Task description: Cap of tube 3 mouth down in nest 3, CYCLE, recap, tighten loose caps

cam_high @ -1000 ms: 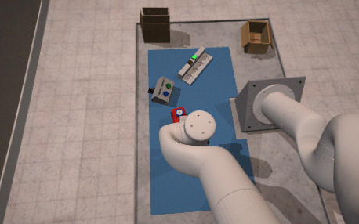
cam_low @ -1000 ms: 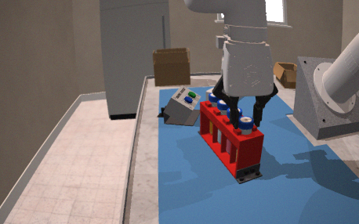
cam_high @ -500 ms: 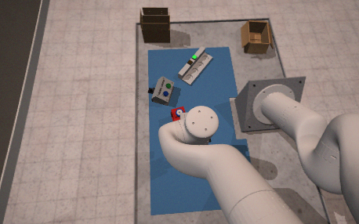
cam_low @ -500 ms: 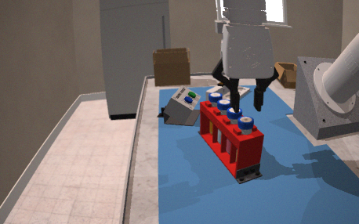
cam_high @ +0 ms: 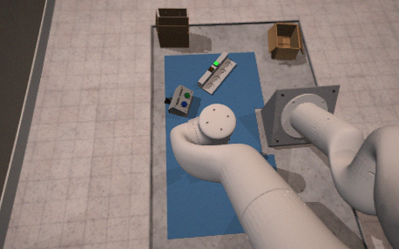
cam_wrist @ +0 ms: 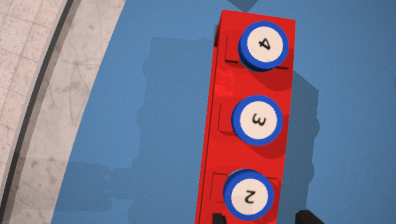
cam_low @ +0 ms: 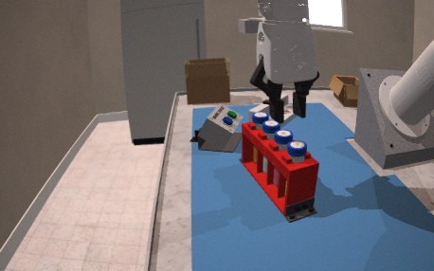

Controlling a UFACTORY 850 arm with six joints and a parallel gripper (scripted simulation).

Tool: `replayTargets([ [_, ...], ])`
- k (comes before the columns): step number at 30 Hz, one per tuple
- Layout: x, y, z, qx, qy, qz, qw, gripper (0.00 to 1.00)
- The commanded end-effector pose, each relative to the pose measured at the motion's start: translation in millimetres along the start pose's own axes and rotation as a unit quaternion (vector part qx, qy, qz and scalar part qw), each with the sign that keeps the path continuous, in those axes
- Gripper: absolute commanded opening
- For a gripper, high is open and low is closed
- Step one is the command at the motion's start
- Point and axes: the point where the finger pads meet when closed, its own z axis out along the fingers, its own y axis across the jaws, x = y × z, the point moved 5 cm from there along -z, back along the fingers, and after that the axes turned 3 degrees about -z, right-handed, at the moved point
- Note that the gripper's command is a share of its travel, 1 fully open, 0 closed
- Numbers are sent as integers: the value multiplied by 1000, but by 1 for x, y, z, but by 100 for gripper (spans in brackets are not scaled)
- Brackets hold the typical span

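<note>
The red decapping rack [cam_low: 280, 168] [cam_wrist: 240, 80] stands on the blue mat [cam_low: 355, 213]. All four tubes carry blue-rimmed white caps. The wrist view shows cap 4 [cam_wrist: 263, 44], cap 3 [cam_wrist: 257, 120] and cap 2 [cam_wrist: 248, 194]. In the exterior view, cap 4 [cam_low: 260, 117] is farthest, then cap 3 [cam_low: 271, 126], cap 2 [cam_low: 283, 136] and cap 1 [cam_low: 297, 149]. My gripper [cam_low: 289, 109] [cam_wrist: 261, 219] is open and empty, hovering above the rack's middle by caps 2 and 3. The cap tray [cam_high: 217, 72] shows its green lamp [cam_high: 215, 63] lit. The arm hides the rack in the top view.
The key housing [cam_high: 180, 100] [cam_low: 220, 128] with the green key [cam_high: 187, 95] [cam_low: 232, 114] and blue key [cam_high: 184, 104] [cam_low: 227, 120] sits left of the rack. Two cardboard boxes [cam_high: 172, 28] [cam_high: 286, 40] stand at the back. The arm's grey mount [cam_high: 300, 114] [cam_low: 393, 128] is on the right.
</note>
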Motion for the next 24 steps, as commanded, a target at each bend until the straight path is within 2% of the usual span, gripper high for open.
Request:
replayTargets([
  [1,15,2,0,14,-4,-68,998,46],
  [6,15,2,0,14,-4,-68,998,46],
  [18,15,1,35,14,-4,-68,998,46],
  [24,15,1,35,14,-4,-68,998,46],
])
